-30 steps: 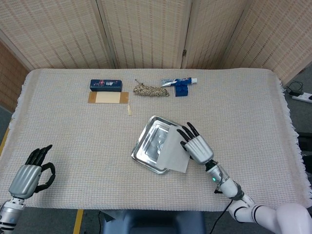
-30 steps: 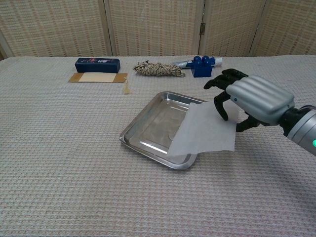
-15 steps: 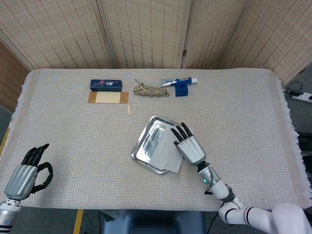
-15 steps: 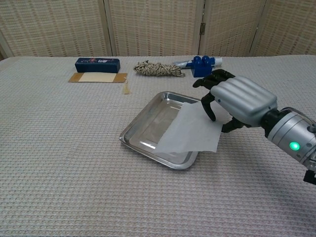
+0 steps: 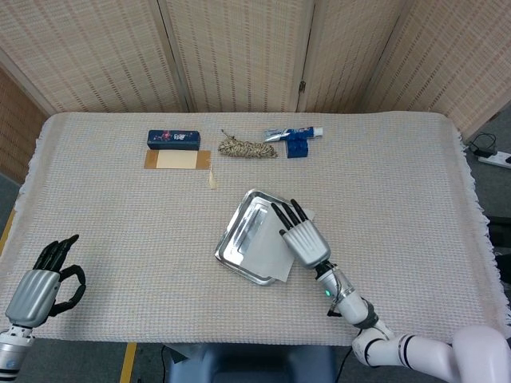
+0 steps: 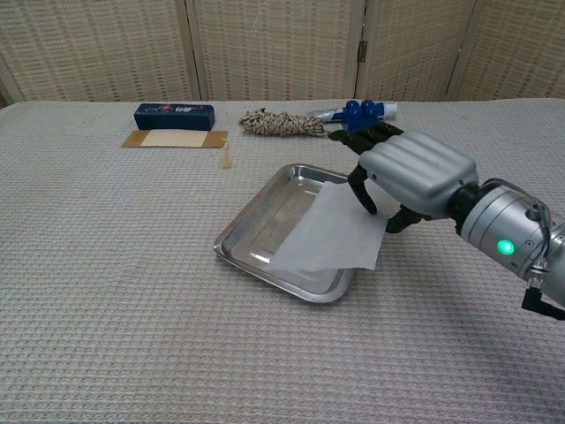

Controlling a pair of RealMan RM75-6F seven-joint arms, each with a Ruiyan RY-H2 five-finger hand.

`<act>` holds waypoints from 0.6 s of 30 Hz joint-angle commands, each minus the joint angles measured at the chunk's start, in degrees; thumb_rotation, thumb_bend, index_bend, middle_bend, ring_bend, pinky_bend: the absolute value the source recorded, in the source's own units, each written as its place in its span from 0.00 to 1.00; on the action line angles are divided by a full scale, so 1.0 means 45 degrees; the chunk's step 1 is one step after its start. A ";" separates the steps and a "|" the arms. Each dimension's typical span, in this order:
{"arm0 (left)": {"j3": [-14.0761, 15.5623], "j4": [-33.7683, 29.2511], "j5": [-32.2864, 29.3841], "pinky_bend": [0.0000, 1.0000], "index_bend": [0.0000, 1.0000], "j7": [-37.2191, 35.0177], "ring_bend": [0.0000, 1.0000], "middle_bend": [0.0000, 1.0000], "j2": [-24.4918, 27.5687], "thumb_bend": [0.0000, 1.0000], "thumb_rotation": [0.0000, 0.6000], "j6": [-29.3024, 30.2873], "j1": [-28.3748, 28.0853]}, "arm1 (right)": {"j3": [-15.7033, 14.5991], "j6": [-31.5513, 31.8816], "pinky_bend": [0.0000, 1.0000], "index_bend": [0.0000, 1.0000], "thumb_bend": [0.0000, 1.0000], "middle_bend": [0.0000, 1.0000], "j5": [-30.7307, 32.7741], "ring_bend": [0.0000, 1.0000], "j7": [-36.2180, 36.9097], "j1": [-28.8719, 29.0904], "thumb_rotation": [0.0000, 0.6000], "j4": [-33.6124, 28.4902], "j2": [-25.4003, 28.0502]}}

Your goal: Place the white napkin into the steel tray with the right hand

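The white napkin [image 6: 328, 237] rests on the steel tray, with my right hand [image 6: 402, 173] open at its right edge. Most of the sheet lies over the tray's right half, its near right corner sticking out past the rim. From the head view the napkin [image 5: 271, 250] covers the lower right part of the tray [image 5: 243, 231], under my right hand [image 5: 302, 237]. My left hand [image 5: 36, 283] hovers at the near left table edge, holding nothing, its fingers loosely bent.
Along the far side lie a dark blue box [image 5: 173, 140], a brown card [image 5: 177, 159], a coiled rope [image 5: 247, 148] and a blue object with a tube [image 5: 296, 139]. A small tassel [image 5: 212, 178] lies beyond the tray, to the left.
My right hand has carried the napkin leftward, so more of the sheet now lies over the tray. My left hand has barely moved at the near left edge.
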 commanded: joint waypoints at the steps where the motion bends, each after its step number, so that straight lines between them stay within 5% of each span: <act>1: 0.0040 -0.0037 -0.0002 0.00 0.00 -0.0140 0.00 0.00 0.0041 0.48 1.00 -0.0104 -0.0026 | 0.0252 -0.0543 0.00 0.00 0.52 0.00 0.0937 0.00 -0.1427 0.0137 1.00 -0.1234 0.0612; 18: 0.0050 -0.0018 0.0034 0.00 0.00 -0.0170 0.00 0.00 0.0083 0.48 1.00 -0.0156 -0.0046 | 0.0293 -0.0951 0.00 0.00 0.37 0.00 0.2618 0.00 -0.2854 0.0604 1.00 -0.1926 0.0830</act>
